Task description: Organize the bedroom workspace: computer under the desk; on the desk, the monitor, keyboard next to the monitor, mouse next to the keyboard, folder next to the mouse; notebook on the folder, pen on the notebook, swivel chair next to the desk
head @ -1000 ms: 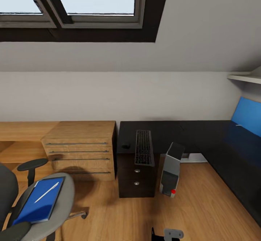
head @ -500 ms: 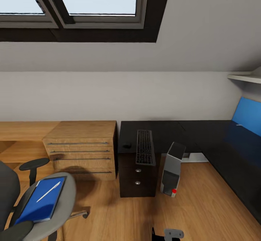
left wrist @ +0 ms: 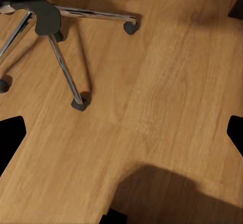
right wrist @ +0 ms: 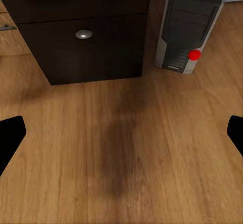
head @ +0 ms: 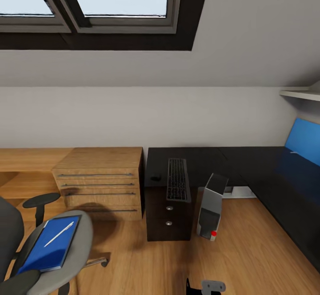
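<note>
The black desk [head: 249, 164] runs along the wall and down the right side. On its left end lie the keyboard [head: 177, 180] and, just left of it, the small mouse [head: 155, 178]. The grey computer [head: 211, 208] [right wrist: 190, 31] stands on the floor beside the desk's drawers [right wrist: 83, 34]. At the lower left the swivel chair [head: 78, 241] carries the blue folder [head: 42, 250] with the white pen [head: 58, 235] on it. I cannot tell a notebook apart. The monitor is out of view. My left gripper [left wrist: 121, 138] is open over the floor near the chair's base [left wrist: 61, 57]. My right gripper [right wrist: 121, 135] is open, facing the drawers.
A light wooden drawer unit [head: 100, 181] stands left of the desk against a low wooden bench. A blue back panel [head: 304, 141] and a wall shelf [head: 302, 94] are at the right. Wooden floor [head: 249, 250] lies between chair and desk.
The head view has shifted by a few pixels, so the camera moved slightly. The things themselves stay where they were.
</note>
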You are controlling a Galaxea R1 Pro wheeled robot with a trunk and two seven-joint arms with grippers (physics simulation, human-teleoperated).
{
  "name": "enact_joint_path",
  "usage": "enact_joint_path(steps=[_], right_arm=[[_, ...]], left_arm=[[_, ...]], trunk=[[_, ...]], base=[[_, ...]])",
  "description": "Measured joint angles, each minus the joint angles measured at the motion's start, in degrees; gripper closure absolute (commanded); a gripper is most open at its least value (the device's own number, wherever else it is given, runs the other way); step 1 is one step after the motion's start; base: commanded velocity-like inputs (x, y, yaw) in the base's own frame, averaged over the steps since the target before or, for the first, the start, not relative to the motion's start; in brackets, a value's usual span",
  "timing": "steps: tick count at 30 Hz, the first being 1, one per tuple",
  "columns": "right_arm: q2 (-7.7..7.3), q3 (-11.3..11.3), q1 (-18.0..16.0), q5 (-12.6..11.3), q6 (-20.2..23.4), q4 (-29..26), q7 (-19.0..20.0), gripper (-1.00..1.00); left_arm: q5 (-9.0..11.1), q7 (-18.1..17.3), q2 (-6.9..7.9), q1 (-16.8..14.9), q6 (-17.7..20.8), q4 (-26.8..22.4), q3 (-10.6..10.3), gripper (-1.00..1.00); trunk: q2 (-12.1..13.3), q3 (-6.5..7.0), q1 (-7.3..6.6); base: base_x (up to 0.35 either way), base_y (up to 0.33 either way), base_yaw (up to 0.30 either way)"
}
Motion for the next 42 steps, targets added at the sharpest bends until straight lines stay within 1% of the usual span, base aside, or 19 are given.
enact_joint_path(steps=[4,6,10,13,18,19,22,23,25,26,30,31,33,34,37,38,40,41,42], right_arm=[[0.0,0.1,0.0,0.1,0.0,0.0,0.0,-1.0],[0.0,0.0,0.0,0.1,-0.2,-0.3,0.0,-1.0],[0.06,0.0,0.0,0.1,-0.9,-0.6,-0.1,-1.0],[0.12,-0.1,-0.1,-0.1,-1.0,-1.5,-0.3,-1.0],[0.15,-0.3,-0.1,-1.1,0.0,-6.9,-0.4,-1.0],[0.17,-0.4,-0.2,-1.9,0.9,-9.0,-0.4,-1.0],[0.19,-0.8,-0.2,-4.5,2.6,-12.3,-0.2,-1.0],[0.21,-1.4,-0.2,-6.9,3.8,-14.8,-0.1,-1.0],[0.22,-2.1,-0.2,-10.1,5.2,-17.6,-0.1,-1.0],[0.21,-2.7,-0.2,-13.6,6.6,-20.6,-0.1,-1.0],[0.0,-3.5,-0.2,-22.0,9.4,-26.7,-0.1,-1.0],[-0.17,-3.7,-0.2,-26.3,10.7,-29.5,-0.1,-1.0],[-0.38,-3.8,-0.3,-30.6,12.1,-31.9,-0.1,-1.0],[-0.57,-3.9,-0.4,-34.3,13.3,-33.8,-0.1,-1.0],[-0.78,-3.9,-1.0,-39.2,14.9,-35.8,0.0,-1.0],[-0.95,-4.0,-1.6,-42.1,15.8,-36.8,0.1,-1.0],[-1.2,-4.4,-2.2,-45.1,16.5,-37.8,0.4,-1.0],[-1.59,-5.0,-2.6,-48.1,17.1,-38.7,1.1,-1.0],[-1.85,-5.3,-2.8,-49.7,17.4,-39.0,1.7,-1.0]], left_arm=[[-0.2,-0.1,-0.05,0.0,0.0,0.0,-0.1,-1.0],[-0.3,-0.1,-0.06,0.0,0.2,-1.1,-0.2,-1.0],[-0.3,0.0,-0.03,0.0,1.1,-4.4,-0.2,-1.0],[-0.3,0.2,0.0,0.0,3.3,-7.7,-0.3,-1.0],[0.1,0.4,0.1,0.0,13.9,-17.0,-0.1,-1.0],[0.2,0.4,0.16,0.0,18.7,-20.7,0.2,-1.0],[0.3,0.5,0.17,0.0,25.5,-26.5,0.7,-1.0],[0.4,0.5,0.13,0.0,28.8,-30.0,0.9,-1.0],[0.7,0.6,0.06,0.0,31.2,-33.5,1.1,-1.0],[1.3,0.6,-0.13,0.0,32.7,-36.5,1.2,-1.0],[3.3,0.7,-1.01,0.0,34.4,-40.9,1.2,-1.0],[4.6,0.9,-1.56,0.0,35.0,-42.2,1.3,-1.0],[5.8,1.2,-1.96,-0.2,36.0,-43.3,1.3,-1.0],[6.9,1.4,-2.24,-0.7,37.7,-44.3,1.3,-1.0],[8.6,1.6,-2.47,-2.0,41.1,-45.7,1.3,-1.0],[9.9,1.7,-2.53,-2.9,43.3,-46.6,1.6,-1.0],[11.8,1.8,-2.57,-3.6,45.2,-47.3,2.2,-1.0],[13.9,1.8,-2.61,-4.1,46.5,-47.8,3.0,-1.0],[15.1,1.8,-2.62,-4.3,47.0,-48.0,3.3,-1.0]], trunk=[[-1.6,-0.74,0.88],[-2.4,-1.11,1.32],[-4.0,-1.83,2.2],[-5.2,-2.37,2.86],[-7.2,-3.26,3.95],[-7.6,-3.44,4.17],[-8.8,-3.98,4.83],[-9.2,-4.16,5.05],[-10.0,-4.52,5.49],[-10.4,-4.7,5.71],[-12.0,-5.42,6.59],[-12.4,-5.6,6.81],[-13.2,-5.96,7.25],[-13.6,-6.14,7.47],[-14.8,-6.68,8.13],[-15.2,-6.85,8.35],[-16.0,-7.22,8.79],[-16.5,-7.4,9.01],[-16.9,-7.58,9.23]], base=[[0.0,0.0,0.0],[0.0,0.0,0.0],[0.0,0.0,0.0],[0.0,0.0,0.0],[0.0,0.0,0.0],[0.0,0.0,0.0],[0.0,0.0,0.0],[0.0,0.0,0.0],[0.0,0.0,0.0],[0.0,0.0,0.0],[0.0,0.0,0.0],[0.0,0.0,0.0],[0.0,0.0,0.0],[0.0,0.0,0.0],[0.0,0.0,0.0],[0.0,0.0,0.0],[0.0,0.0,0.0],[0.0,0.0,0.0],[0.0,0.0,0.0]])
